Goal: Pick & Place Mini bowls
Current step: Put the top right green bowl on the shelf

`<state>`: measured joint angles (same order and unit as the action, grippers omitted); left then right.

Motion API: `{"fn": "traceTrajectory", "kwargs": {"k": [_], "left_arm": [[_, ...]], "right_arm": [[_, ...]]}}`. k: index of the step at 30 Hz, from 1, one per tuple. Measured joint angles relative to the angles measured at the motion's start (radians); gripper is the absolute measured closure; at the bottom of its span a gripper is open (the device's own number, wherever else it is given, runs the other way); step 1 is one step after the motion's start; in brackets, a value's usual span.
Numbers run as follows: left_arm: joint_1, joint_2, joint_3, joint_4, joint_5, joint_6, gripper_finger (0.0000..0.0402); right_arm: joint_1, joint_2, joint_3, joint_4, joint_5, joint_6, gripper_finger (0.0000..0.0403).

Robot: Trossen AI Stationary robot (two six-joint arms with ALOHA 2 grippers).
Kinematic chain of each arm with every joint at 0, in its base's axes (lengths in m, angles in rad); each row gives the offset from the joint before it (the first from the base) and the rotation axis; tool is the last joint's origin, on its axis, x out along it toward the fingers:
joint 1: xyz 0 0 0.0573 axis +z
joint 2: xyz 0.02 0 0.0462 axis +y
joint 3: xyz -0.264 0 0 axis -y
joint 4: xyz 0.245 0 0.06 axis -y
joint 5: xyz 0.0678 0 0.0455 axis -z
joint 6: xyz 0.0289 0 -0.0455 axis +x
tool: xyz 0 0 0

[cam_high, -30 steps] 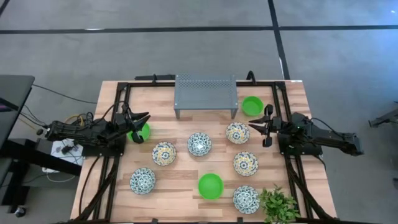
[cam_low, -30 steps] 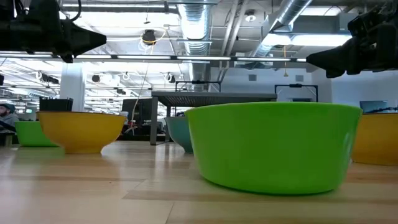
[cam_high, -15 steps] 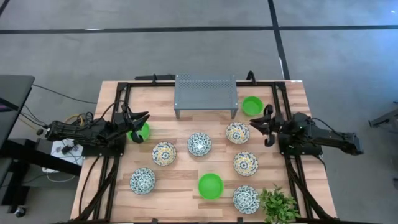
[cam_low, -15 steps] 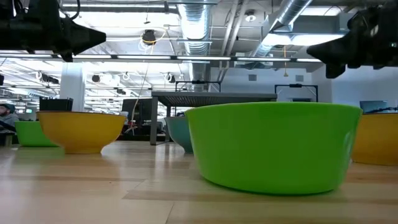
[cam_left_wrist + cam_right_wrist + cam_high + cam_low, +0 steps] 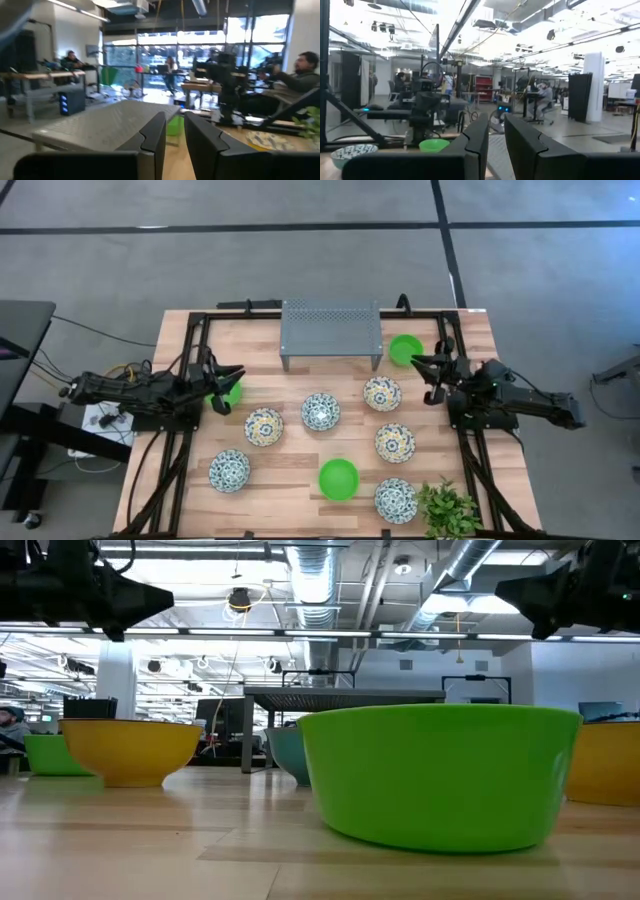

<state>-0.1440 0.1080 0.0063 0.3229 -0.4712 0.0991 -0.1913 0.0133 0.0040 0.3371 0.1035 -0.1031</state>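
a wooden surface seen from above holds nine mini bowls spread in front of a grey perforated metal rack. three are plain green: one beside the rack's right leg, one at the left edge, one near the front. three blue-and-white patterned bowls sit at centre, front left and front right. three cream patterned bowls sit at and. a leafy plant stands at the front right corner. the left end effector hovers above the left green bowl, empty, its fingers nearly together with a thin gap. the right end effector hangs between the rack-side green bowl and the nearest cream bowl, also empty and almost closed. judged from here, the right arm seems to be approaching the green bowl by the rack; to grip well it should spread its fingers, drop one inside the rim and one outside, and stay clear of the rack leg. compared with a second ago, the right end effector has swung toward the rack and that green bowl, while the left arm has barely shifted; no bowl has moved.
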Motion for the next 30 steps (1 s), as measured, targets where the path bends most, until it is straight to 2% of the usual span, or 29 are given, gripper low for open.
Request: {"fn": "traceTrajectory", "kwargs": {"k": [6, 12, 16, 20, 23, 26, 30], "left_arm": [[0.0, 0.08, 0.018, 0.025, 0.038, -0.011, 0.033], [0.0, 0.225, 0.195, 0.015, 0.038, 0.056, 0.033], [0.0, 0.359, 0.331, -0.12, 0.039, 0.103, 0.033], [0.0, 0.488, 0.439, -0.273, 0.026, 0.103, 0.0328], [0.003, 0.56, 0.497, -0.299, -0.003, 0.123, 0.0318], [0.015, 0.605, 0.541, -0.302, -0.057, 0.214, 0.0301], [0.06, 0.627, 0.582, -0.307, -0.16, 0.281, 0.0263]], "right_arm": [[0.001, 0.085, 0.009, -0.006, -0.026, 0.016, 0.0334], [0.001, 0.321, 0.164, -0.035, -0.026, 0.033, 0.0285], [0.001, 0.468, 0.327, -0.223, -0.023, 0.034, 0.0255], [0.001, 0.574, 0.494, -0.46, 0.018, 0.051, 0.024], [0.001, 0.634, 0.6, -0.674, 0.059, 0.133, 0.0236], [0.001, 0.695, 0.674, -0.861, 0.062, 0.239, 0.0237], [0.002, 0.754, 0.719, -1.024, 0.076, 0.358, 0.0241]]}}
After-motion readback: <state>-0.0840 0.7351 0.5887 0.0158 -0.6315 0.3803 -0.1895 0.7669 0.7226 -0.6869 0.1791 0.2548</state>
